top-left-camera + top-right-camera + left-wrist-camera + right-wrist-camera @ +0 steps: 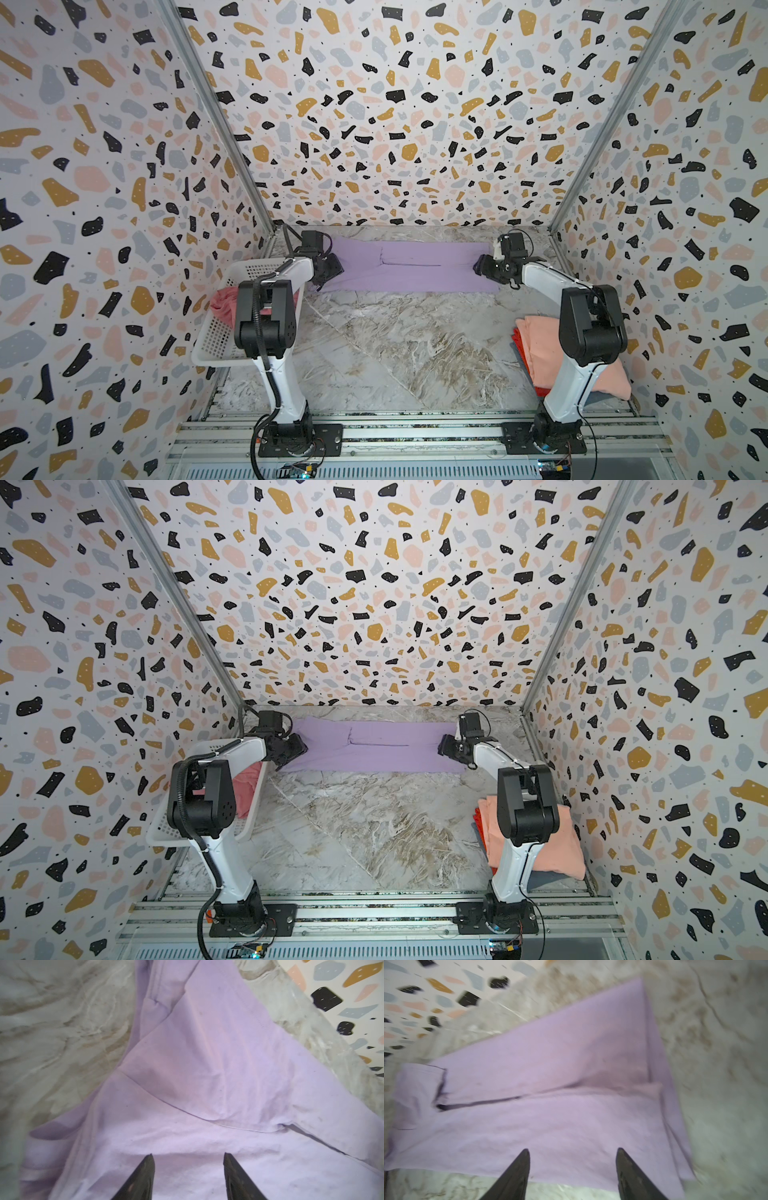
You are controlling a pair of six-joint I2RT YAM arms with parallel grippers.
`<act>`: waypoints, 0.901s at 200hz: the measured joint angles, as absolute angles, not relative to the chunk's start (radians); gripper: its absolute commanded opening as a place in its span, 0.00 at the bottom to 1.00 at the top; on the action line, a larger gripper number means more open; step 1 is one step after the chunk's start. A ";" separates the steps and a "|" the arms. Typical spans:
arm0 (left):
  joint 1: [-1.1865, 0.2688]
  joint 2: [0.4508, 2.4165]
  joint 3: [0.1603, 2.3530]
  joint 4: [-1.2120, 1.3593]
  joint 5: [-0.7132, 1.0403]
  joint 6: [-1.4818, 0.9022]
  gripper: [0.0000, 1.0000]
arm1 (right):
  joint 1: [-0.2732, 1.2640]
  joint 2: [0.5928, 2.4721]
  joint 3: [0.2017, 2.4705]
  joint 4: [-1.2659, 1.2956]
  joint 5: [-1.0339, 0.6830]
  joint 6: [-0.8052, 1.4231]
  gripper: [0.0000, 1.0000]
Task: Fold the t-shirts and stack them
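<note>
A lilac t-shirt [415,266] [374,746] lies folded into a long band across the far side of the table. My left gripper [332,270] [297,748] is at its left end. In the left wrist view this gripper [188,1155] is open, with lilac cloth [207,1064] under its spread fingers. My right gripper [482,266] [444,744] is at the band's right end. In the right wrist view it [572,1150] is open over the cloth's edge [550,1105] and holds nothing. A folded peach t-shirt [540,353] [569,841] rests on a red one [517,338] at the near right.
A white perforated basket [216,345] [166,829] stands at the left, partly behind my left arm, with a crumpled rose pink t-shirt [224,303] [247,783] in it. The patterned walls close in on three sides. Bare marble table [395,345] lies between the arms.
</note>
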State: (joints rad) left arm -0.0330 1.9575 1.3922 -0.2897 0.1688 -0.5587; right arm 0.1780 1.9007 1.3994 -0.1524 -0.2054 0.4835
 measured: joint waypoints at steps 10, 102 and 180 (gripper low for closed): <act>-0.055 1.967 1.413 -0.282 0.160 -0.582 0.55 | 0.195 1.940 1.470 -0.118 -0.221 0.485 0.66; -0.117 2.164 1.547 -0.241 0.087 -0.713 0.56 | 0.225 2.310 1.709 -0.082 -0.209 0.461 0.65; -0.115 2.366 1.834 -0.260 0.136 -0.638 0.56 | 0.308 1.985 1.244 -0.111 -0.134 0.540 0.64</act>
State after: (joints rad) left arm -0.1146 2.3657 1.8336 -0.2604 0.1360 -0.6376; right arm 0.3080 1.9854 1.2438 -0.1112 -0.1341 0.5396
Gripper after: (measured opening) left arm 0.560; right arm 0.645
